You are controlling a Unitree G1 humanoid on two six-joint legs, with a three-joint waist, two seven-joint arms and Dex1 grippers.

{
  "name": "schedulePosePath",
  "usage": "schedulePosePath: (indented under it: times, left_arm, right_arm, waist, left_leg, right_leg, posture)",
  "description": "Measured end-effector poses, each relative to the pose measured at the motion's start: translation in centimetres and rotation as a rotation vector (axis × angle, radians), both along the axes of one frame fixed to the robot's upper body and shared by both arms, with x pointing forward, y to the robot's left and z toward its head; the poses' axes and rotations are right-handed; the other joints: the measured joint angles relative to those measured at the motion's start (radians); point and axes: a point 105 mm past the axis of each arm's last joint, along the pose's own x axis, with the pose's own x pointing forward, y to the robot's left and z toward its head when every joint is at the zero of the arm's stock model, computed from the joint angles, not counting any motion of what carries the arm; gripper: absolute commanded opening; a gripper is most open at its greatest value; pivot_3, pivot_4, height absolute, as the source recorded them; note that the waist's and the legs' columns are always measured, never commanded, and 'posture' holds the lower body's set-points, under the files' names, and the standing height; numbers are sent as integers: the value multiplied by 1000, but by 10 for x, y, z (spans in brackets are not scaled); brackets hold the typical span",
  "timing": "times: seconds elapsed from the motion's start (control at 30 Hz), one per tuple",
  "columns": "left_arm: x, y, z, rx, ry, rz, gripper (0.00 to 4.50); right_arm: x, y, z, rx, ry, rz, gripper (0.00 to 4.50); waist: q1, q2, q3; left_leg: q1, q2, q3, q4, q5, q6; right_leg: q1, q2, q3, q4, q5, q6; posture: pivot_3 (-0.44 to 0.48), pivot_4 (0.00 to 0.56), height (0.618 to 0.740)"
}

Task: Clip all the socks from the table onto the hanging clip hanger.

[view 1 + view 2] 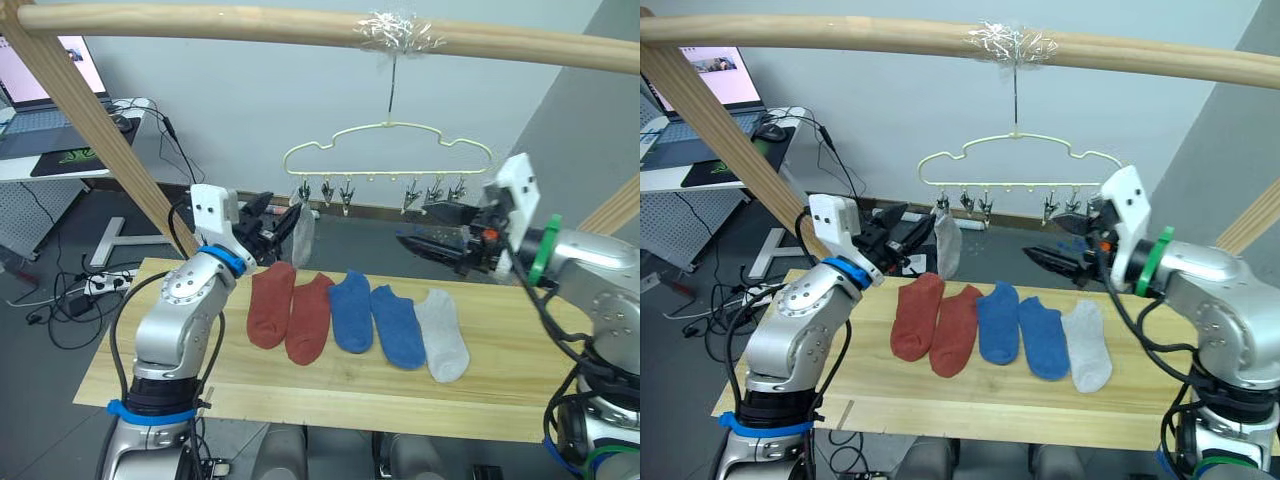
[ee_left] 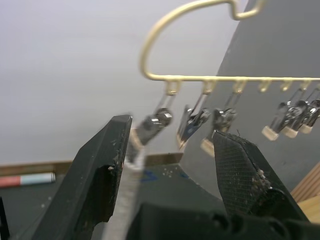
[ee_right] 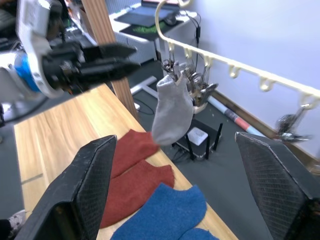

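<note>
A thick wooden pole (image 1: pixel 300 28) runs across the top of the frame, above a light plank table (image 1: pixel 250 385) that spans the lower half. At lower left the left gripper (image 1: pixel 275 232) reaches up toward the frame's centre, its two black fingers parted and released, holding nothing, just beside a grey sock (image 1: pixel 303 238) that hangs from the leftmost clip. At right the right gripper (image 1: pixel 432 232) points toward centre below the clips, fingers wide apart and empty. The pale yellow-green clip hanger (image 1: pixel 388 150) hangs by its hook from the pole at upper centre, its clips in two groups of three. On the table lie five socks in a row at centre: two rust-red socks (image 1: pixel 290 312) at left, two blue socks (image 1: pixel 374 316) in the middle, and one light grey sock (image 1: pixel 441 333) at right, each touching its neighbour. The right wrist view shows the hanging sock from its broad side, clipped at its top edge and dangling free above the red pair, with the left gripper's fingers (image 3: pixel 107 62) just beside it. The left wrist view shows the clips (image 2: pixel 192 122) close up between that gripper's spread fingers. A white desk with a laptop (image 1: pixel 45 85) sits at upper left.
</note>
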Motion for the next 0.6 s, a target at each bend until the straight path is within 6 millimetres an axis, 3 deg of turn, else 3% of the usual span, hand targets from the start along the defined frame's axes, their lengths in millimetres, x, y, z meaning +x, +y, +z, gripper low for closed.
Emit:
schedulePosePath:
  times: [0.2, 0.37, 0.6]
  left_arm:
    - [-1, -18, -3, 6, -34, -18, 2919]
    - [1, -23, -6, -21, -23, -10, 1806]
    - [3, -23, -8, -21, -29, 27, 1806]
  right_arm:
    - [-5, -3, 3, -17, 2, 6, 3959]
    - [-5, -9, 3, -25, 5, -26, 4006]
    - [-7, -12, 3, -24, 9, -45, 4006]
  waist:
    - [0, 0, 0]
    - [0, 0, 0]
    - [-1, 0, 0]
  left_leg:
    - [0, 0, 0, 0, 0, 0]
    - [0, 0, 0, 1, 0, 0]
    - [0, 0, 0, 1, 0, 0]
  right_leg:
    - [0, 0, 0, 0, 0, 0]
    - [0, 0, 0, 0, 0, 0]
    - [0, 0, 1, 1, 0, 0]
  posture:
    - [122, 174, 740]
    - [108, 176, 740]
    - [88, 183, 740]
